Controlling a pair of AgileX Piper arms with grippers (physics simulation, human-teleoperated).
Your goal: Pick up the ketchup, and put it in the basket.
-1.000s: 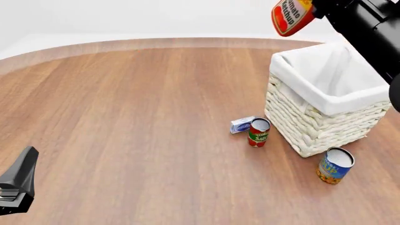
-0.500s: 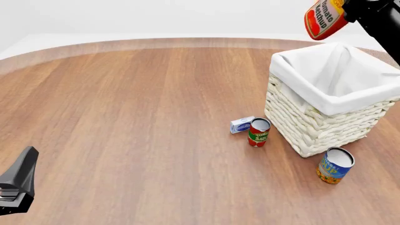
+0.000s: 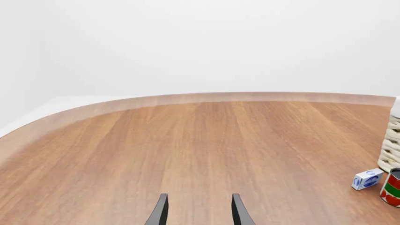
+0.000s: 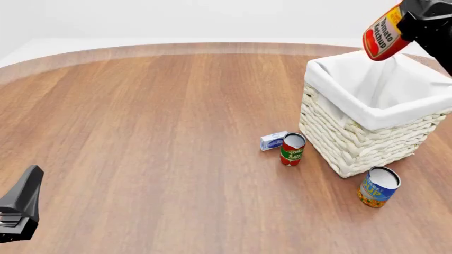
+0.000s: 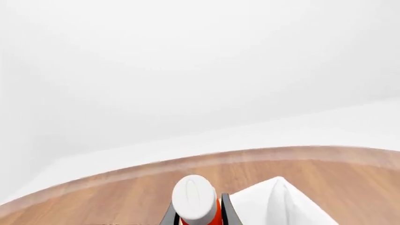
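The ketchup (image 4: 386, 38), a red bottle with a yellow-edged label, hangs tilted in the air above the far edge of the basket (image 4: 356, 143). My right gripper (image 4: 409, 19) is shut on its upper part at the top right. In the right wrist view the bottle's white cap (image 5: 194, 196) sits between the fingers (image 5: 227, 213), with the basket's white liner (image 5: 275, 206) beyond. My left gripper (image 4: 20, 210) rests low at the near left. It is open (image 3: 198, 213) with nothing between its fingers.
A red-and-green tomato sauce can (image 4: 292, 149) and a small blue-and-white box (image 4: 273, 141) stand just left of the basket. A blue can (image 4: 378, 186) stands in front of it. The box (image 3: 366, 179) and the sauce can (image 3: 392, 188) also show in the left wrist view.
My right gripper has carried the ketchup to the right and downward, from left of the basket's far corner to over its far edge. The left arm has not moved.
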